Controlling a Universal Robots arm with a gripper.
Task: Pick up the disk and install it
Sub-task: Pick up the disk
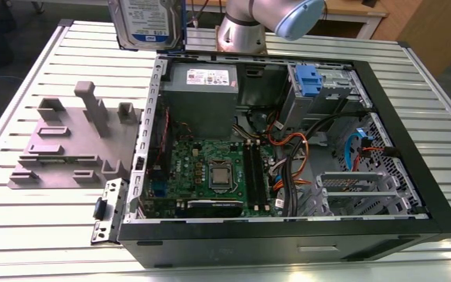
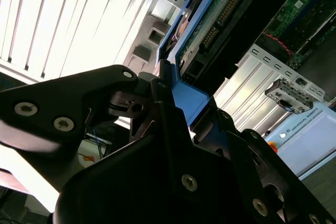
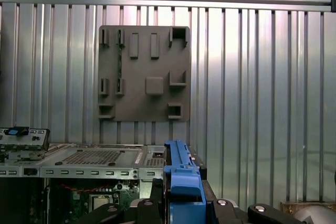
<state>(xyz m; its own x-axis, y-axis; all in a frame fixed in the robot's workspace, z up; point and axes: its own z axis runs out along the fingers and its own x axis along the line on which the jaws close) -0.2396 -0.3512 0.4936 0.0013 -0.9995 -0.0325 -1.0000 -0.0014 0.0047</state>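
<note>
The disk point(image 1: 147, 23), a silver-grey drive with a white-and-blue label, hangs upright in the air at the top of the exterior view. It is above the far side of the table, just beyond the case's far corner on the exterior view's left. Its blue carrier point(image 3: 181, 182) runs between my black fingers point(image 3: 152, 205) in the first wrist view. My gripper point(image 2: 168, 95) is shut on the carrier's edge, and the drive's underside point(image 2: 215, 19) extends away from it. The open computer case point(image 1: 288, 147) lies flat below.
A grey fixture plate point(image 1: 77, 141) with upright blocks lies on the slatted metal table point(image 1: 22, 235) at the exterior view's left of the case. Inside the case are a grey power-supply box point(image 1: 202, 88), a motherboard point(image 1: 209, 170), cables and a drive cage with a blue part point(image 1: 308, 79).
</note>
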